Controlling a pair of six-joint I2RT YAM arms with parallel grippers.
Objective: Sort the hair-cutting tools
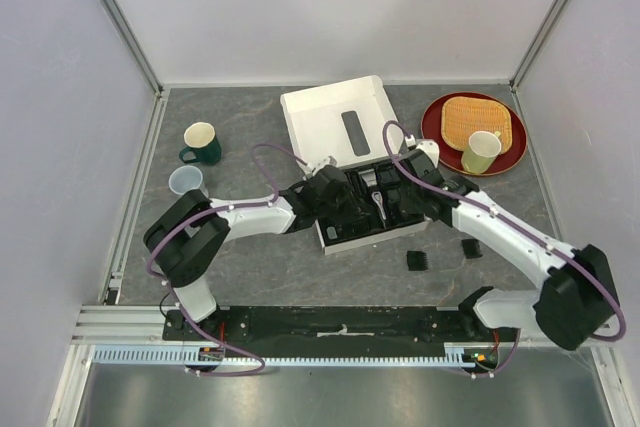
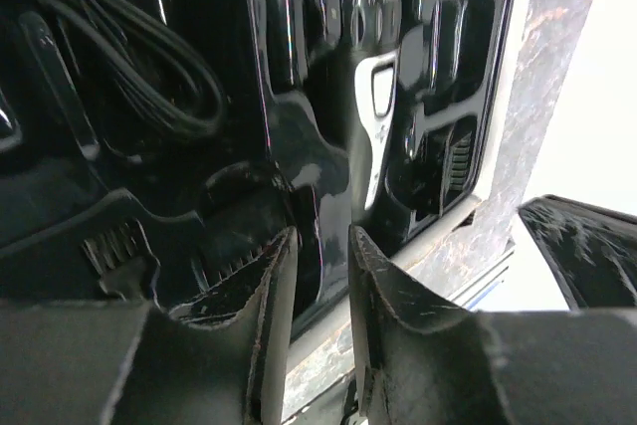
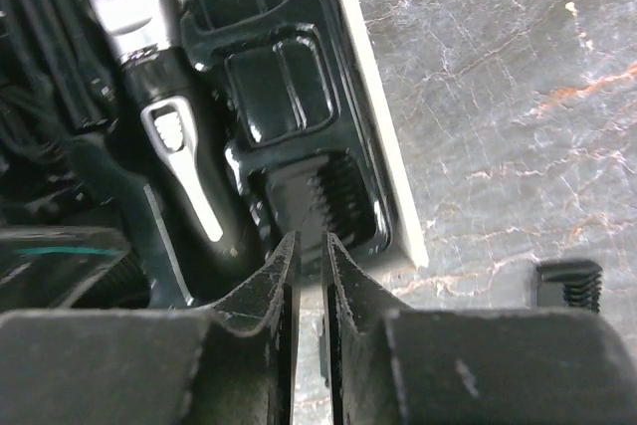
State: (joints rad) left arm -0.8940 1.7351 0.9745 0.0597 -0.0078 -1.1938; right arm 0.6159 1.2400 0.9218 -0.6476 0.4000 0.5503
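Note:
The slim black clipper with its silver head lies in the black tray insert of the white box. It also shows in the right wrist view and the left wrist view. A coiled black cord lies in the tray's left part. A toothed comb guard sits in a tray pocket just beyond my right gripper, whose jaws are nearly together and empty. My left gripper hangs over the tray's near edge, narrowly open and empty. Two comb guards lie on the table.
The white box lid lies behind the tray. A red plate with a yellow mat and a cup is at the back right. A green mug and a pale cup stand at the left.

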